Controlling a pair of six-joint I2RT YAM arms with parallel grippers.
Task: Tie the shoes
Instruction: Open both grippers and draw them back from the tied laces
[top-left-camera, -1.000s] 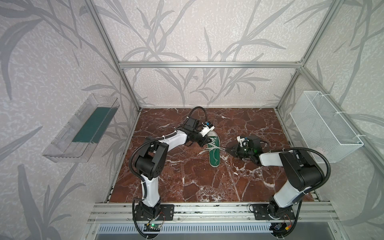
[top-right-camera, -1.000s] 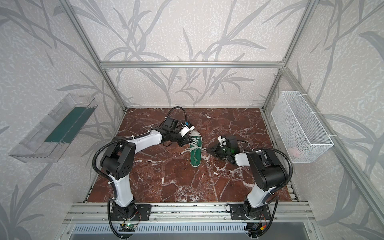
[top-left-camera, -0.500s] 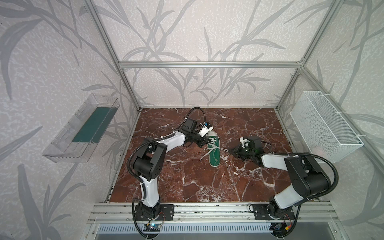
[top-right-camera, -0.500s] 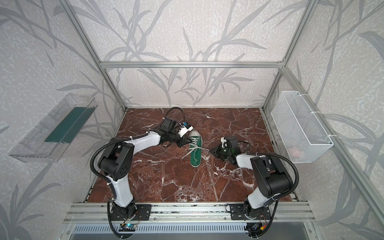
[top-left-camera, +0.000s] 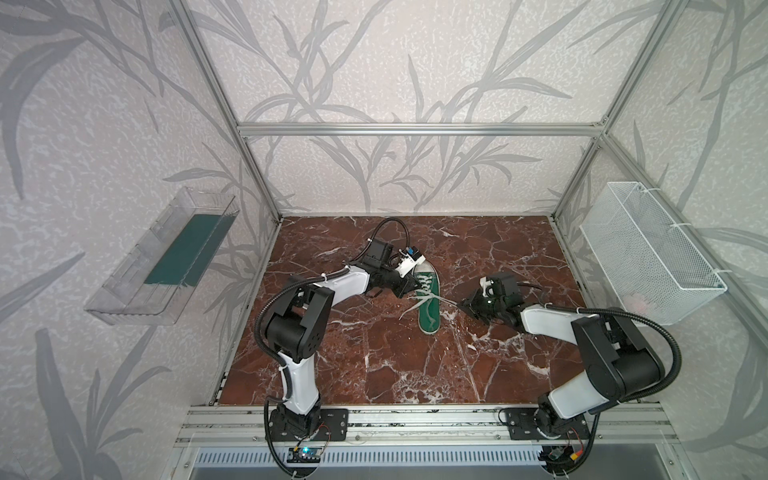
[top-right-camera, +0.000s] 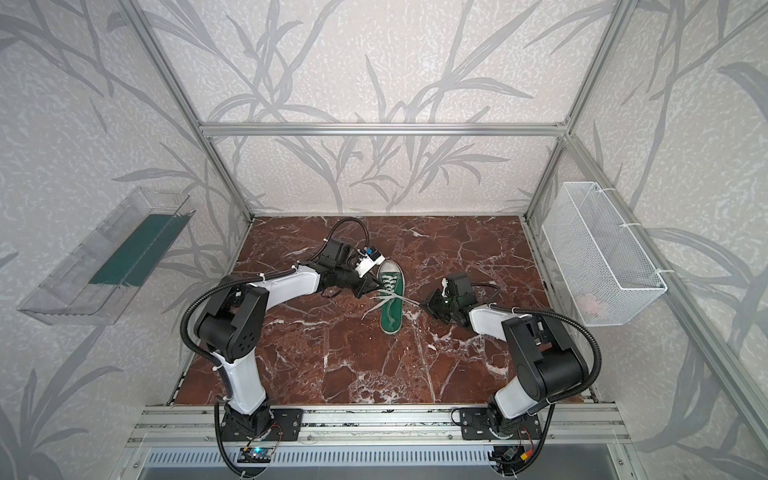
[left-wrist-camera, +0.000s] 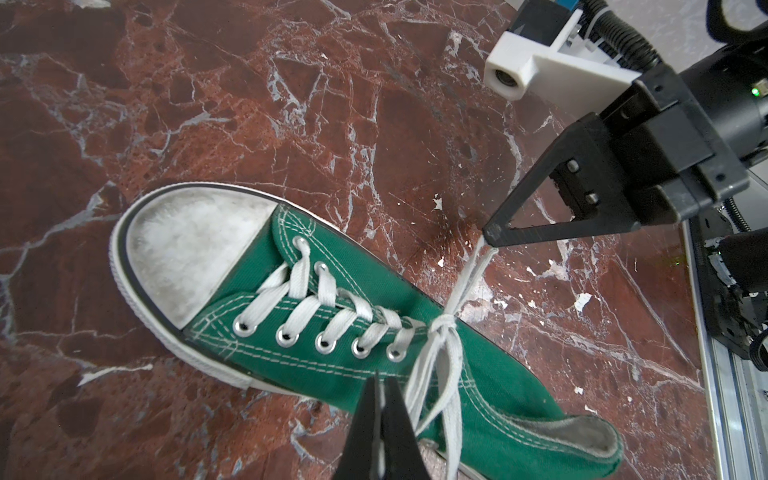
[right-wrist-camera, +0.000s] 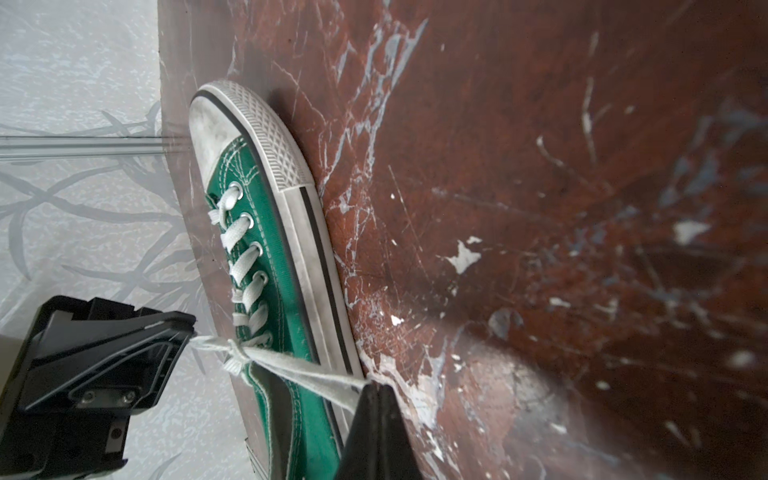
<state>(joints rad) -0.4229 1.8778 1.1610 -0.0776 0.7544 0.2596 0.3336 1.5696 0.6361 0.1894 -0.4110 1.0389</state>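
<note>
marble top (top-left-camera: 374, 357): shoe (top-left-camera: 429, 316) between left tool (top-left-camera: 409, 289), right tool (top-left-camera: 461, 305).

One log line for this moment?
left gripper: shut on lace | right gripper: shut on lace | knot: taut over sneaker

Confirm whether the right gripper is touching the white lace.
Touching. The left wrist view shows the right gripper, jaws shut, pinching the lace at its tip; the strand runs taut to the knot.
</note>
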